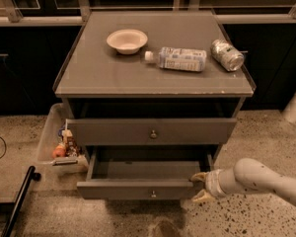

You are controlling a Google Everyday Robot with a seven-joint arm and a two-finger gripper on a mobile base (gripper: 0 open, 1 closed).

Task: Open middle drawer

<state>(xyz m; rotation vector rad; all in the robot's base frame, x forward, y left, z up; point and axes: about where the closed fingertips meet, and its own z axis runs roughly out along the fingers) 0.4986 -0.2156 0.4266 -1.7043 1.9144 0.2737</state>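
Observation:
The middle drawer point(138, 188) is the wide, shallow grey drawer low on the cabinet. It stands pulled out, its dark inside shows, and a small round knob point(153, 194) sits at the centre of its front. My gripper point(200, 186) reaches in from the right on a white arm point(266, 180), at the right end of that drawer's front. Its two tan fingers are apart, one fingertip point(198, 176) above the front's top edge and one level with its lower edge. Above it is the taller, wider grey drawer front point(113, 131) with its own knob.
On the cabinet top point(89, 75) lie a white bowl point(127, 40), a plastic bottle point(180, 59) on its side and a can point(227, 55). A clear bin point(54, 142) with small items stands on the floor at the left, beside a black pole point(19, 196). The floor is speckled.

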